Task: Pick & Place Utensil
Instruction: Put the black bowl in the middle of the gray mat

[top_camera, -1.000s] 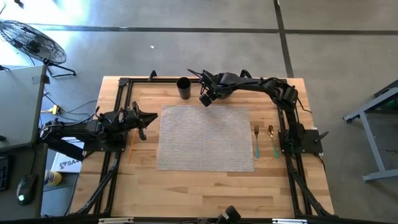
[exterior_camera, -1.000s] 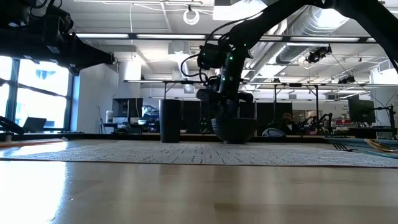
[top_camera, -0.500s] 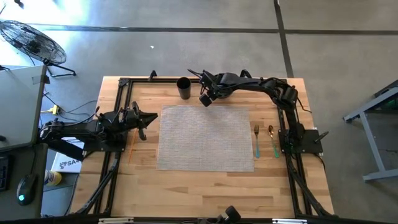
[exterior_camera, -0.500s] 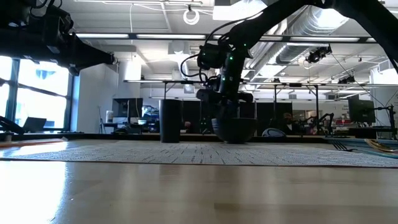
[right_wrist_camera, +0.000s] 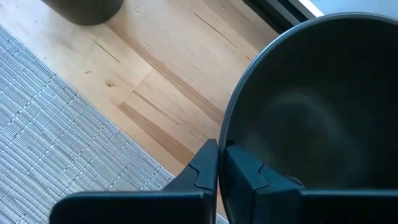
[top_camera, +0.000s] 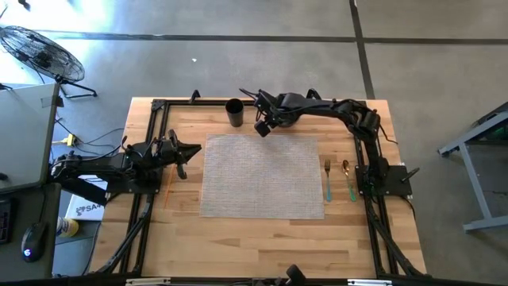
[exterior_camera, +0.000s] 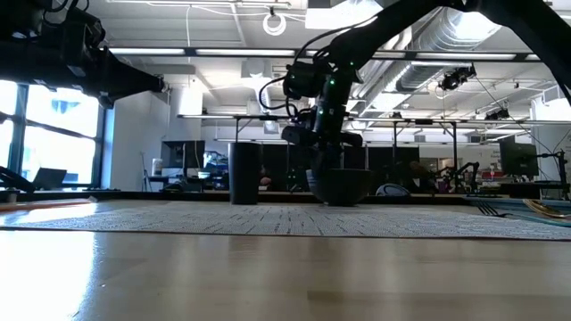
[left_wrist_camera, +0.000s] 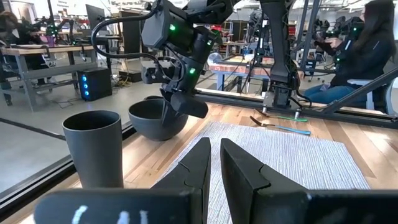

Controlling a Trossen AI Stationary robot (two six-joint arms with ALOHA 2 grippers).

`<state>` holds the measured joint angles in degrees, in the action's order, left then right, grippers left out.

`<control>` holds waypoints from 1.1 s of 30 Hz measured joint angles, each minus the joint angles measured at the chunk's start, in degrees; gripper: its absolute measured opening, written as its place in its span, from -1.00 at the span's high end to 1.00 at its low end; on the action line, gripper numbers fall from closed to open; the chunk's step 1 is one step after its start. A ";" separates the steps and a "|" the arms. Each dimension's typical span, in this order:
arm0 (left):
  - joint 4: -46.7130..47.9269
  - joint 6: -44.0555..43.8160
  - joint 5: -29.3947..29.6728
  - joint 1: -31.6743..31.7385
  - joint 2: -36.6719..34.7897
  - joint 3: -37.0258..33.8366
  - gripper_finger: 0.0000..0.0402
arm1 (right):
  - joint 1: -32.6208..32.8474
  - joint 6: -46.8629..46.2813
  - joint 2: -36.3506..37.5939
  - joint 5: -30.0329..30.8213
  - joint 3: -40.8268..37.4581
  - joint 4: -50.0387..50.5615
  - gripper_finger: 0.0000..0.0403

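- High view: almost nothing differs from a second ago. The right gripper [top_camera: 263,125] stays at the far edge of the table [top_camera: 262,238], beside the cup [top_camera: 235,112] and just off the mat [top_camera: 262,175]. The fork [top_camera: 327,179] and spoon [top_camera: 348,179] lie untouched near the right arm's base, so I judge the utensil step not yet begun.
- Low view: the bowl [exterior_camera: 339,185] sits a touch further right than half a second ago, its base low at the mat's far edge; the right arm bends down onto its rim.
- Left wrist view: the left gripper [left_wrist_camera: 214,163] waits at the table's left side, fingers nearly together, holding nothing.
- Right wrist view: the right gripper's fingers [right_wrist_camera: 202,169] are pinched on the bowl's rim, one inside, one outside.
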<state>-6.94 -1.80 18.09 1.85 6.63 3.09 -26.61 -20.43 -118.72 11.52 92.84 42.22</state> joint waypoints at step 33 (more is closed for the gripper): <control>0.00 0.00 0.00 0.00 -0.02 0.00 0.83 | 26.51 -8.32 0.00 -1.01 8.37 12.45 0.98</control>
<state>-6.94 -1.80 18.09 1.85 6.61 3.09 -0.10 -28.75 -118.72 10.50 101.21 54.67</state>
